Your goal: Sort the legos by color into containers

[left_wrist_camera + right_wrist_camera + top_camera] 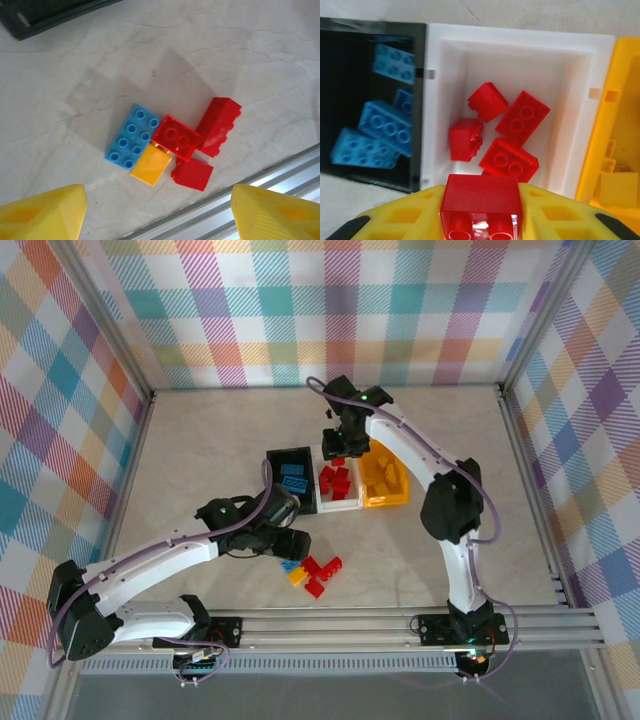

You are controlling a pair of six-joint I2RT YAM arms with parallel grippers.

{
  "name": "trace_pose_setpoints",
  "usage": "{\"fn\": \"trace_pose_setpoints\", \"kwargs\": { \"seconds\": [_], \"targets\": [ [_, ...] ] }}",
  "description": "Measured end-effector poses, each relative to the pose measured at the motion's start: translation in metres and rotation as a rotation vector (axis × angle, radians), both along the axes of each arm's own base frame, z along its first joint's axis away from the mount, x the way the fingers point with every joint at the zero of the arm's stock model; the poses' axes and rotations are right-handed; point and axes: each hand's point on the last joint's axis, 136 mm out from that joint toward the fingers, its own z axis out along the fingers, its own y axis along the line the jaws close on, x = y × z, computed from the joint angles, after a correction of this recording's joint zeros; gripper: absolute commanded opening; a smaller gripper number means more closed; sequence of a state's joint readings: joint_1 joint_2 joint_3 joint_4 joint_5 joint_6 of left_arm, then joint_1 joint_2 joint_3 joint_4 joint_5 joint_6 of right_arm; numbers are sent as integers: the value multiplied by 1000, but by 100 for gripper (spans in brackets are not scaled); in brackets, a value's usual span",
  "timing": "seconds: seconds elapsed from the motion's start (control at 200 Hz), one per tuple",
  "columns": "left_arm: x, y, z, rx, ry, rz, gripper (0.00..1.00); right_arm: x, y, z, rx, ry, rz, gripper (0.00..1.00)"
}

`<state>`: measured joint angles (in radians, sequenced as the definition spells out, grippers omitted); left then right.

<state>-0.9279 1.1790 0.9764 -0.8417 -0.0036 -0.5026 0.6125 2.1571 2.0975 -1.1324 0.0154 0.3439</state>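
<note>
In the right wrist view my right gripper is shut on a red lego, held above the near edge of the white container, where several red legos lie. The black container to its left holds blue legos. At the right stands the yellow container. From above, the right gripper hangs over the white container. My left gripper is open above a small pile on the table: a blue lego, a yellow one and three red ones.
The three containers stand in a row mid-table, black, white, yellow. The loose pile lies close to the metal rail along the near table edge; that rail runs just beside the bricks. A corner of the black container sits beyond the pile.
</note>
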Motion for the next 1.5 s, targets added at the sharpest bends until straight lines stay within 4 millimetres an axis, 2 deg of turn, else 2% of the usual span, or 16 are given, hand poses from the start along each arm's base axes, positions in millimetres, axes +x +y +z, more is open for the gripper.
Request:
{"fn": "trace_pose_setpoints", "kwargs": {
  "seconds": [0.105,0.205,0.375,0.53,0.6,0.67,0.725,0.8,0.895,0.995,1.095,1.22,1.305,1.4,1.5],
  "targets": [
    [-4,-16,-6,1,-3,-48,76,0,0,-33,-54,70,18,38],
    [-7,-31,-24,41,16,-90,75,-3,-1,-51,-80,112,28,39],
    [-11,-59,-52,112,45,-183,72,-6,-3,-56,-87,137,41,49],
    [-4,-79,-60,125,37,-230,70,-5,-3,-54,-83,135,44,60],
    [-1,-85,-62,126,30,-246,69,-5,-5,-47,-78,128,38,61],
    [0,-90,-65,125,32,-263,68,-6,-9,-29,-64,108,32,64],
    [0,-93,-70,125,37,-275,67,-7,-12,-5,-39,70,21,66],
    [-2,-96,-77,133,49,-293,64,-10,-21,37,9,-5,3,66],
    [-8,-98,-88,155,71,-324,60,-21,-40,89,68,-93,-38,67],
    [-13,-99,-97,173,87,-345,54,-39,-62,119,104,-137,-81,67],
    [-13,-100,-104,187,90,-362,47,-53,-78,122,100,-131,-116,67],
    [-11,-103,-116,212,101,-374,35,-67,-87,105,71,-80,-139,67],
    [-10,-105,-123,229,108,-392,21,-74,-92,95,54,-51,-150,67],
    [-5,-110,-119,232,87,-397,13,-81,-97,94,47,-45,-162,67],
    [3,-113,-111,254,60,-395,11,-91,-104,100,60,-58,-180,67]
  ]
}}
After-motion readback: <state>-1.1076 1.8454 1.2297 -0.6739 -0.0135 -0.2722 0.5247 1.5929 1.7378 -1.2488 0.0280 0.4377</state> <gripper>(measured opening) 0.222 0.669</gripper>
